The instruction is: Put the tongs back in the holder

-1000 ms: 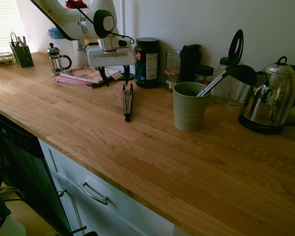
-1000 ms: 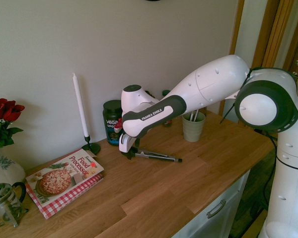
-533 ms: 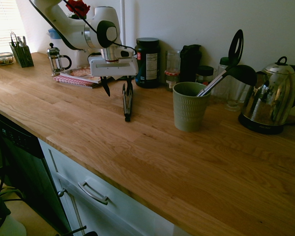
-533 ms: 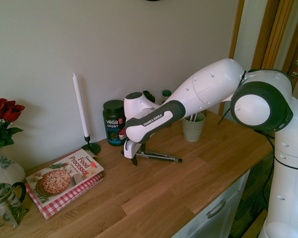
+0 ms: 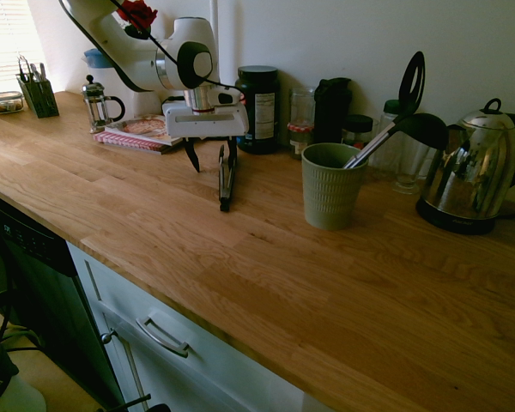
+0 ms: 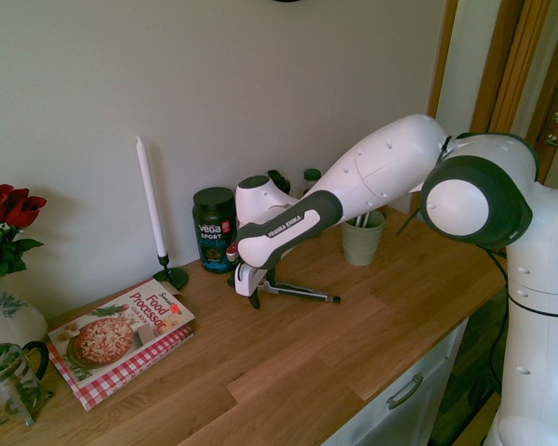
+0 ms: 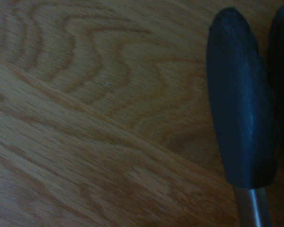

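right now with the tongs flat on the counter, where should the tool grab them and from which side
Probably from straight above, across the two silvery arms near the wall-side end of the tongs. They lie flat and slightly open on the wooden counter, arms side by side, so open fingers can straddle both. The tool is open, pointing down over that end.

The countertop [image 5: 266,249] is warm oiled wood with visible grain, satin rather than glossy. The tongs [image 5: 226,176] have brushed metal arms and matt black tips. The holder [image 5: 330,189] is ribbed, matt green ceramic. At right, the kettle [image 5: 468,172] is mirror-polished metal.
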`<state>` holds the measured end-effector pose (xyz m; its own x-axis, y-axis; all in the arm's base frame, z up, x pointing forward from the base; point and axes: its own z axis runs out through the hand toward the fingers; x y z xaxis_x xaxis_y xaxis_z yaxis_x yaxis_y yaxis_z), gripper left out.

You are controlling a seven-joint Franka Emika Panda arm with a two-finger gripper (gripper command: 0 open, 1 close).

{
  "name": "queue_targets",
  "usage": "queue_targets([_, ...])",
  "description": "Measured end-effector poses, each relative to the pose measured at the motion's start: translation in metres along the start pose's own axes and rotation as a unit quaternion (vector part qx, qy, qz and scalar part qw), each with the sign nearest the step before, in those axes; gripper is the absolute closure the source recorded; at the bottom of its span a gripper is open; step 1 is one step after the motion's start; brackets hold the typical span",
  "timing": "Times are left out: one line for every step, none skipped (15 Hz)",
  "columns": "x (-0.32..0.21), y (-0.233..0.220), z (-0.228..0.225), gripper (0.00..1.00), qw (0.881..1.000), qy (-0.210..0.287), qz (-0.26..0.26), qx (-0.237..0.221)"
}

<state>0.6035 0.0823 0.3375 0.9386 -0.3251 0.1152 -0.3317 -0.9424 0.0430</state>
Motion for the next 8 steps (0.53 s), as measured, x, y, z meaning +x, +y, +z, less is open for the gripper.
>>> queue_targets([0.001, 0.0001, -0.0002, 1.0, 1.0, 0.001, 0.0, 0.0])
queue_targets([0.0024, -0.0007, -0.0006, 1.0, 1.0, 0.002, 0.0, 0.001])
queue_targets([0.0033, -0.0011, -0.0007, 1.0, 1.0, 0.002, 0.0, 0.001])
queue_targets([0.0035, -0.001, -0.0003, 1.0, 1.0, 0.002, 0.0, 0.001])
queue_targets([0.0034, -0.0011, 0.0001, 1.0, 1.0, 0.002, 0.0, 0.001])
queue_targets([0.0035, -0.0009, 0.0006, 1.0, 1.0, 0.002, 0.0, 0.001])
queue_targets([0.0035, -0.0009, 0.001, 1.0, 1.0, 0.001, 0.0, 0.0])
queue_targets([0.0035, -0.0009, 0.0011, 1.0, 1.0, 0.001, 0.001, 0.0])
